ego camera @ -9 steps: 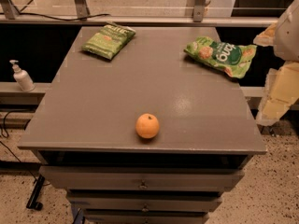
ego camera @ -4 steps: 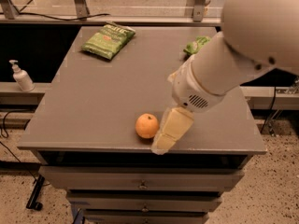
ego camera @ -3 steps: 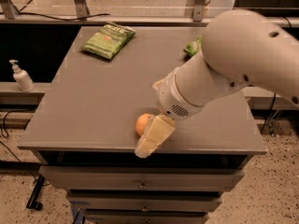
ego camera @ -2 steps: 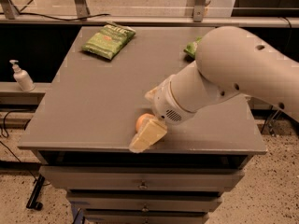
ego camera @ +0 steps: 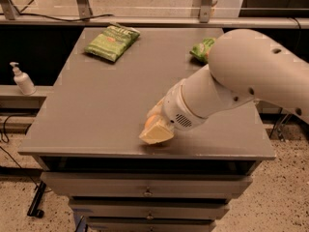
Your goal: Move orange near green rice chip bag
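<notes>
The orange sits near the front edge of the grey table; only a sliver of it shows, the arm covers the rest. My gripper is down at the orange, its pale yellow finger in front of the fruit. The green rice chip bag lies at the back right, mostly hidden behind my white arm.
A smaller dull olive-green bag lies at the back left of the table. A white pump bottle stands on a lower ledge to the left. Drawers are under the table's front edge.
My arm swung in from the right and moved left and down across the table. The gripper has come down onto the orange and now covers most of it.
</notes>
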